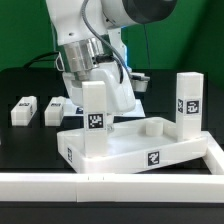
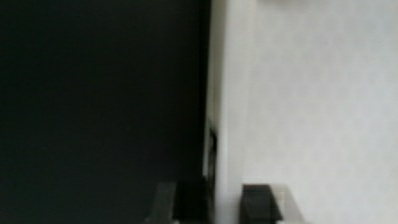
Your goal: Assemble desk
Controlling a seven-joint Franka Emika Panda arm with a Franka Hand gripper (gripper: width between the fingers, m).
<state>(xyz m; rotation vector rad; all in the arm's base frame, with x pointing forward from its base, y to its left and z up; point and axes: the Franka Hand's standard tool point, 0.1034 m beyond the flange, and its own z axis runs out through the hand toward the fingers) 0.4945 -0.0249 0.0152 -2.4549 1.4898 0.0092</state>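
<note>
One gripper was at work, its two fingers drawn in close on the slab's rim wall, while one leg stood upright by itself on the corner of the slab at the exterior view's left. The foot of this standing leg met the slab at that corner, though how deep it sat could not be told. There was one slab, lying flat on the black table in the middle of the scene, with one square tag showing on its front wall, another on its left end wall, and one round socket visible on its upper face. Four legs could be counted in all. Besides the first one, a second upright leg stood on the slab's far corner at the exterior view's right, apart from the gripper. Two more legs lay on their sides on the table at the exterior view's left, one just beside the other, both clear of the slab. One long white rail ran along in front of the slab. In the wrist view the gripper showed two dark fingertips near together with a pale edge between them; the rest was too blurred to name.
</note>
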